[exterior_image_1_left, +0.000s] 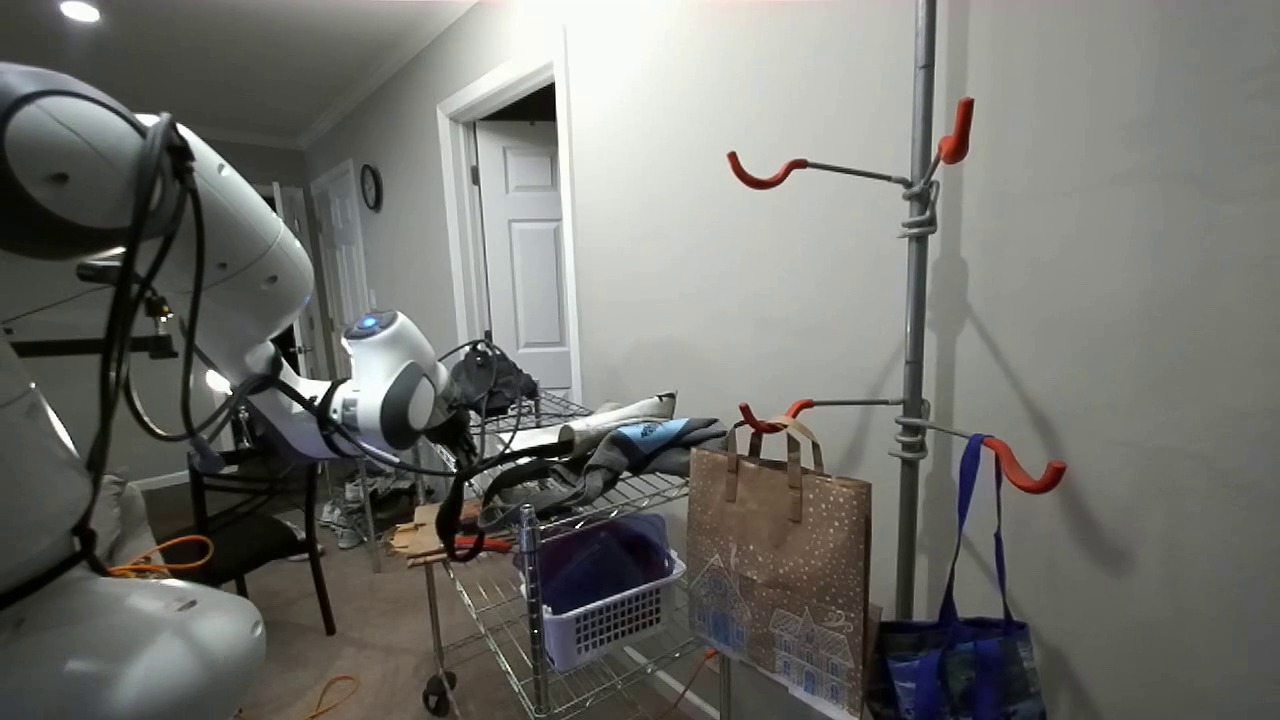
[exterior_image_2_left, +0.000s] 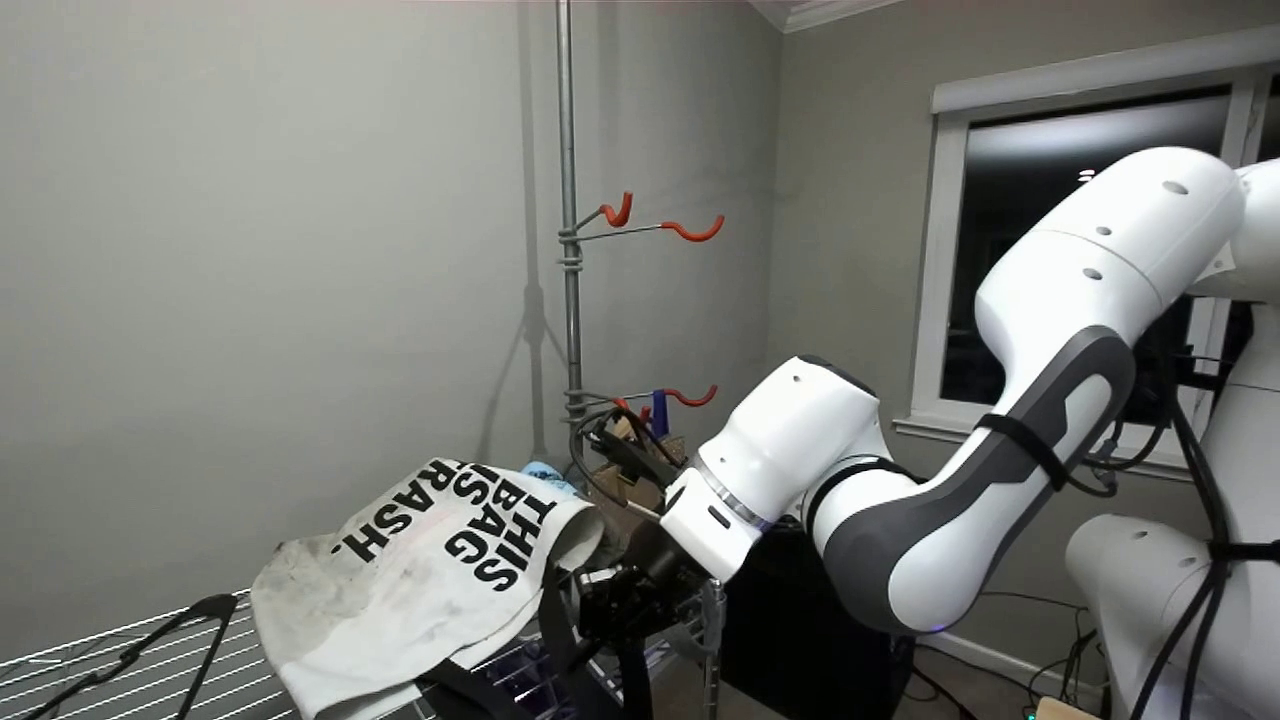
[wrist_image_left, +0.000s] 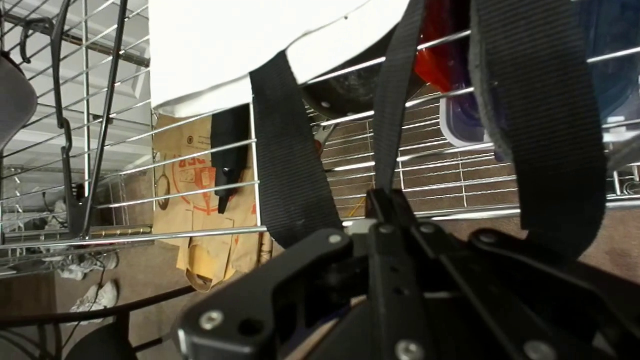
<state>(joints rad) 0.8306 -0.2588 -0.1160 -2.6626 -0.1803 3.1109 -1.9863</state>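
Pale wall (exterior_image_1_left: 690, 250) is rising behind a wire rack (exterior_image_1_left: 535, 610) in an exterior view. In an exterior view, a white printed bag (exterior_image_2_left: 400, 590) is lying on the rack. In the wrist view, the gripper (wrist_image_left: 384, 195), jaws together, is pinching a black strap (wrist_image_left: 392, 120) (wider webbing (wrist_image_left: 295, 155) is showing either side) by the rack's edge.
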